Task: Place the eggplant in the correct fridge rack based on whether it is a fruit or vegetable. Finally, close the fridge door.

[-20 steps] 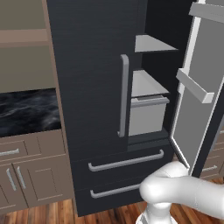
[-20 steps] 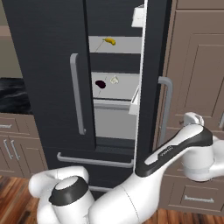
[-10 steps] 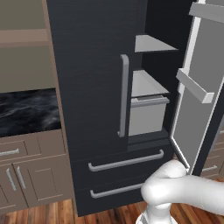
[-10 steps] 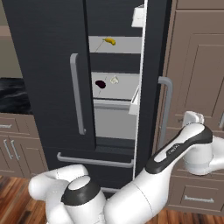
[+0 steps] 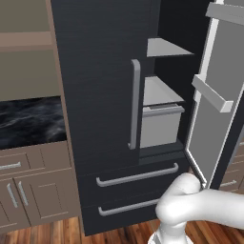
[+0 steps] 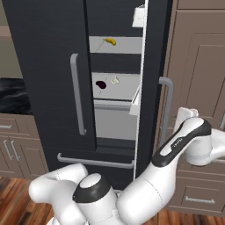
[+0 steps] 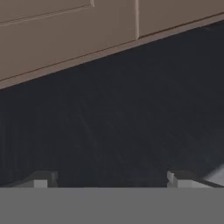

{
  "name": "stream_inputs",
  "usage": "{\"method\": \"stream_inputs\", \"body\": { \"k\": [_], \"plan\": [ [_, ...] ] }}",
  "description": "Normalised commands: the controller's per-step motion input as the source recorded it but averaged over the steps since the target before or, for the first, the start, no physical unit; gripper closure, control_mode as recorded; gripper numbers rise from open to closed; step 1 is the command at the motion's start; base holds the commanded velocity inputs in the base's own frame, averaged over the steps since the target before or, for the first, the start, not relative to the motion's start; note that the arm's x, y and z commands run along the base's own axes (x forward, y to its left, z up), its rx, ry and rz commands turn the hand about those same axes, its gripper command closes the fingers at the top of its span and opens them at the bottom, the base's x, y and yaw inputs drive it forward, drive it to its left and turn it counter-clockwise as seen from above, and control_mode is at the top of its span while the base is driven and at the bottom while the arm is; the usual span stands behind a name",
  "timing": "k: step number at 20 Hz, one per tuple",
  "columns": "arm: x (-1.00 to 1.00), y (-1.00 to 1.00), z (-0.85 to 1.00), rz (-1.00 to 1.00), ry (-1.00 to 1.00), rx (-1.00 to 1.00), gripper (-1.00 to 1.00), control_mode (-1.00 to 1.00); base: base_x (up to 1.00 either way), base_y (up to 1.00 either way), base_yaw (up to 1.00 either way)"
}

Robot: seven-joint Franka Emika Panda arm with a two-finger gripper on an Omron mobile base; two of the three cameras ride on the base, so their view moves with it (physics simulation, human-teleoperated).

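Observation:
The dark purple eggplant point(image 6: 101, 84) lies on the pale grey fridge rack point(image 6: 126, 86), beside a small white item point(image 6: 115, 80). From the left side the same fridge rack point(image 5: 159, 90) shows with its grey drawer point(image 5: 160, 126) beneath. The fridge door point(image 6: 154, 66) stands open, its pale inner lining point(image 5: 214, 124) facing left. My arm reaches around the door's outer side near its grey bar handle point(image 6: 165, 105). In the hand view my gripper point(image 7: 111, 181) is open and holds nothing, close to the door's black face.
A yellow banana point(image 6: 110, 41) rests on the higher shelf point(image 6: 125, 45). The closed left fridge leaf point(image 5: 102, 95) has a vertical handle point(image 5: 135, 105). Two freezer drawer handles point(image 5: 137, 175) run below. Wooden cabinets point(image 6: 200, 66) stand right of the fridge; a dark counter point(image 5: 28, 121) lies left.
My arm has shifted slightly beside the open door's outer face. The eggplant and the door have not moved, and the gripper stays open.

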Motion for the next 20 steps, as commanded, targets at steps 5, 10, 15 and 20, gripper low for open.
{"method": "stream_inputs", "body": {
  "k": [5,10,15,20],
  "plan": [
    [0.00,0.66,-0.21,0.19,0.01,0.00,-1.00,-1.00,0.00,0.00,0.00],
    [0.01,0.83,-0.13,0.18,0.00,0.00,-1.00,-1.00,0.00,0.00,0.00],
    [0.33,0.98,-0.05,0.07,0.00,0.00,-1.00,-1.00,0.00,0.00,0.00],
    [0.52,1.00,-0.01,0.00,0.00,0.00,-1.00,-1.00,0.00,0.00,0.00]
  ]
}}
